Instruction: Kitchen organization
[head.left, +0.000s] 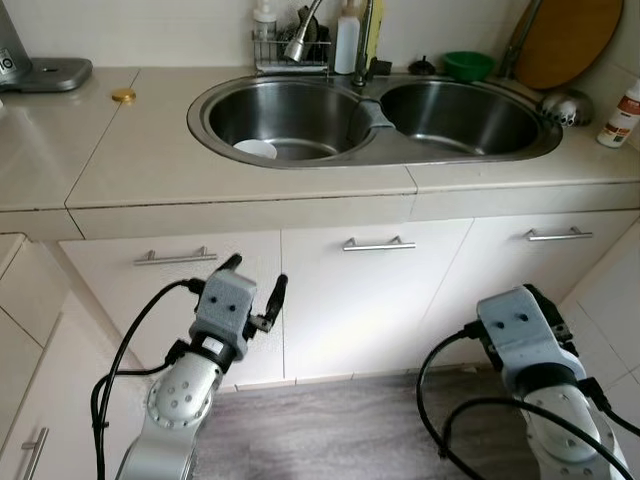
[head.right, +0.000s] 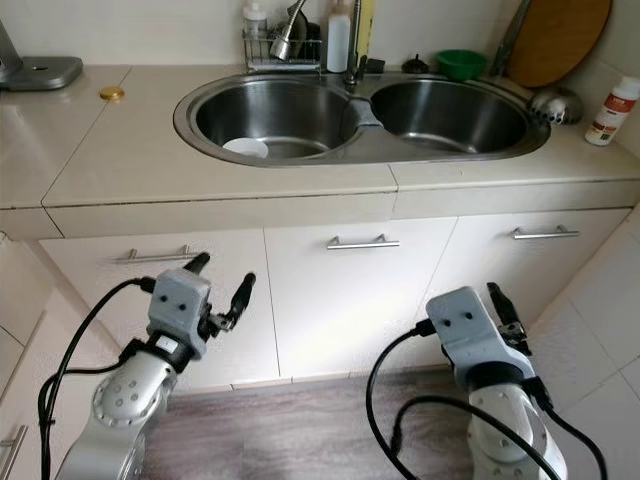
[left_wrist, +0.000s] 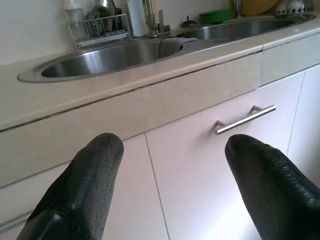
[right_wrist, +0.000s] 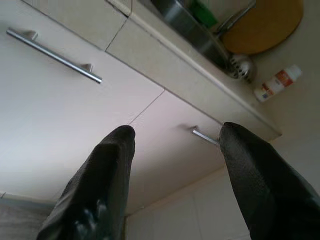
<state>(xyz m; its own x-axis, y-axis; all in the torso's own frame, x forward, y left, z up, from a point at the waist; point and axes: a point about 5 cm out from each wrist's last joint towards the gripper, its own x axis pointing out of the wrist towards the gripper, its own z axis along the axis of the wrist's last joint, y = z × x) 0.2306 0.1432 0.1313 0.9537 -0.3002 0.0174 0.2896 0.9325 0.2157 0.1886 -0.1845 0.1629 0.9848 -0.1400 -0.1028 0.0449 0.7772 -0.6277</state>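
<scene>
Double sink counter seen from above, both grippers held low before the cabinet doors, nothing gripped

A beige countertop (head.left: 140, 150) is spanned by a steel double sink (head.left: 372, 150); white cabinet doors (head.left: 370, 300) with bar handles (head.left: 378, 243) are set beneath. A round wooden board (head.left: 568, 40) is leaned on the wall at the back right, a wire rack (head.left: 288, 55) with bottles is placed behind the left basin. A white dish (head.left: 255, 148) is seen inside the left basin, a green bowl (head.left: 468, 65) behind the right basin, a white bottle (head.left: 620, 115) at the far right, a small gold lid (head.left: 123, 95) on the counter left. The left gripper (head.left: 258, 285) is raised near the left door, fingers (left_wrist: 85, 185) spread apart; the right gripper (head.right: 505, 305) is kept low right, fingers (right_wrist: 100, 175) also apart
</scene>
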